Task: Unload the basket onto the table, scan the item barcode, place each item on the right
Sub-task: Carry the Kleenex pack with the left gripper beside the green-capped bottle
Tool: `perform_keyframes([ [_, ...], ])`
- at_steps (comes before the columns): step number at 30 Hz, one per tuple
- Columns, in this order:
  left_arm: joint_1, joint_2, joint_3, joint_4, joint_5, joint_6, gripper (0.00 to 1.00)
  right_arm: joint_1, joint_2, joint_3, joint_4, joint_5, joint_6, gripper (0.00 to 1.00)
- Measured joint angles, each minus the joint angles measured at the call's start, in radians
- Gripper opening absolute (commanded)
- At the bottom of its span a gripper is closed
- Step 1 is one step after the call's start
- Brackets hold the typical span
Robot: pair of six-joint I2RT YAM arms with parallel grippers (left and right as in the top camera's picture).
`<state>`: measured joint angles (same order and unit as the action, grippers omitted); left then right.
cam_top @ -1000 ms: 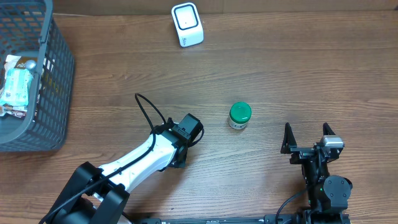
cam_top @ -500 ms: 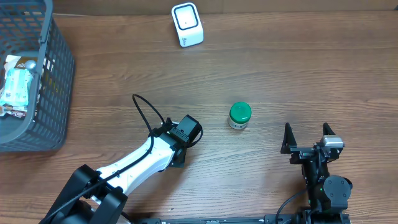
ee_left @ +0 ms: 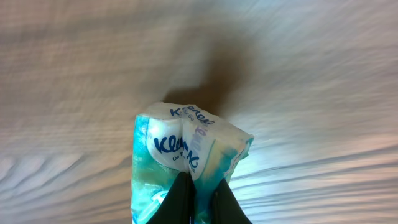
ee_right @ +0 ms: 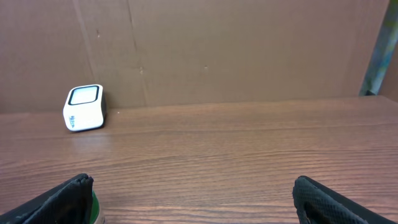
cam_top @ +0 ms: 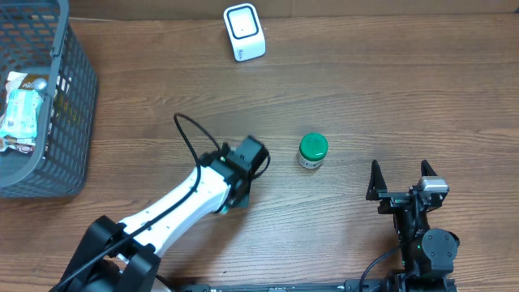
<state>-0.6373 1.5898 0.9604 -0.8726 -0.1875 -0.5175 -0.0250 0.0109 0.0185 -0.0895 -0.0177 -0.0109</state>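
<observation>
Evidently the left gripper point(ee_left: 198, 198) is pressed together on the tissue pack point(ee_left: 180, 149), pinching a fold of its wrapper at the bottom centre of the left wrist view. From overhead only a sliver of teal shows under the left arm, in the lower middle of the frame.

The step in hand looks like carrying the pack to the middle of the table to set it down; the scanner point(cam_top: 244, 32) stands at the top centre of the overhead view, well apart from the pack. The grip is on loose film rather than on the body of the pack, so a slow lift without swinging seems wise, as the pack may sag or twist. No barcode is visible, so the pack will probably need turning until the code faces the scanner window. A fairly flat face should read better than a crumpled one.

The pack is soft and pillowy, wrapped in glossy, crinkled film, teal and white with blue lettering. The table point(cam_top: 389, 89) is brown with a wood grain. The scanner is a small white box with rounded corners and a dark-rimmed window. A round jar point(cam_top: 313, 151) with a green lid stands right of centre. A dark mesh basket point(cam_top: 69, 146) sits at upper left.

The right gripper point(cam_top: 400, 174) rests at lower right, spread wide and holding nothing.
</observation>
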Motion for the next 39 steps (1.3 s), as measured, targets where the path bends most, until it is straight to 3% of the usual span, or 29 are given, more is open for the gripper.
perform_keyframes([
  [3,0.042,0.000,0.072,0.031,0.104,0.010,0.04,0.000,0.000,0.000,0.000,0.000,0.000,1.00],
  [10,0.259,-0.002,0.097,0.203,0.542,0.063,0.04,0.000,0.000,0.000,-0.001,-0.001,0.000,1.00],
  [16,0.316,0.004,0.095,0.360,0.784,0.072,0.04,0.000,0.000,0.000,0.000,-0.001,0.000,1.00],
  [29,0.310,0.282,0.095,0.676,1.056,-0.063,0.04,0.000,0.000,0.000,0.000,0.000,0.000,1.00],
  [37,0.310,0.415,0.095,0.728,1.160,-0.109,0.05,0.000,0.000,0.000,0.000,0.000,0.000,1.00],
  [39,0.310,0.418,0.095,0.739,1.166,-0.112,0.10,0.000,0.000,0.000,0.000,0.000,0.000,1.00],
])
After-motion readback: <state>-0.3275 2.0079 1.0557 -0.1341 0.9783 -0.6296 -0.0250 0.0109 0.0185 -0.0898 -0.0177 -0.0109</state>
